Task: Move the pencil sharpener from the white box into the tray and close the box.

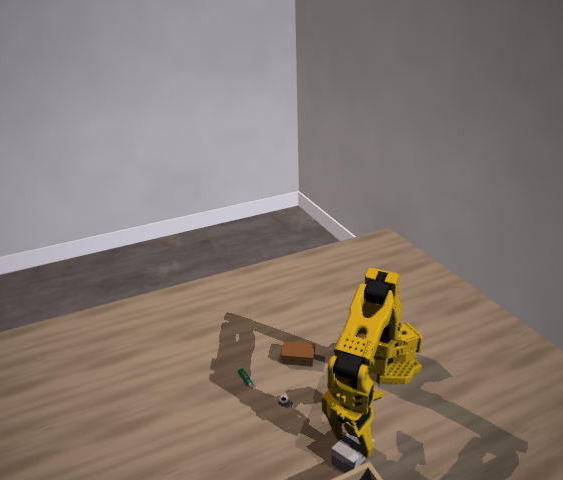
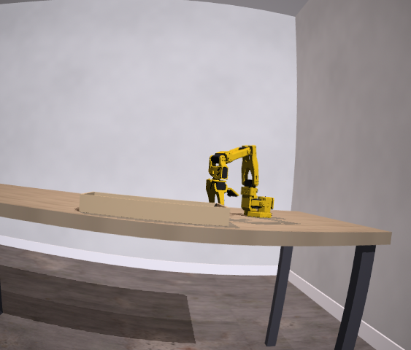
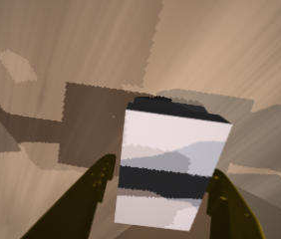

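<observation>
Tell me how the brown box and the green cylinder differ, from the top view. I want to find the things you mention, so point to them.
The brown box [image 1: 297, 352] is block-shaped, while the green cylinder [image 1: 245, 377] is a slim rod. The box is clearly the bigger; the cylinder is much smaller. The box is plain brown; the cylinder is green with paler ends. Both rest on the wooden table [image 1: 116, 392] [image 2: 311, 238].

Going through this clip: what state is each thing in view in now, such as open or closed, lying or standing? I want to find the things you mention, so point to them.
End effector [image 1: 354, 445] [image 2: 215, 202] [image 3: 164, 165]: partly open, fingers either side of the white box, not clamped
White box [image 1: 346, 454] [image 3: 175, 124]: looks closed; lid seating unclear
Tray [image 1: 358, 472] [image 2: 152, 208]: open-topped, contents hidden
Brown box [image 1: 297, 349]: looks closed
Green stick [image 1: 245, 377]: lying down
</observation>
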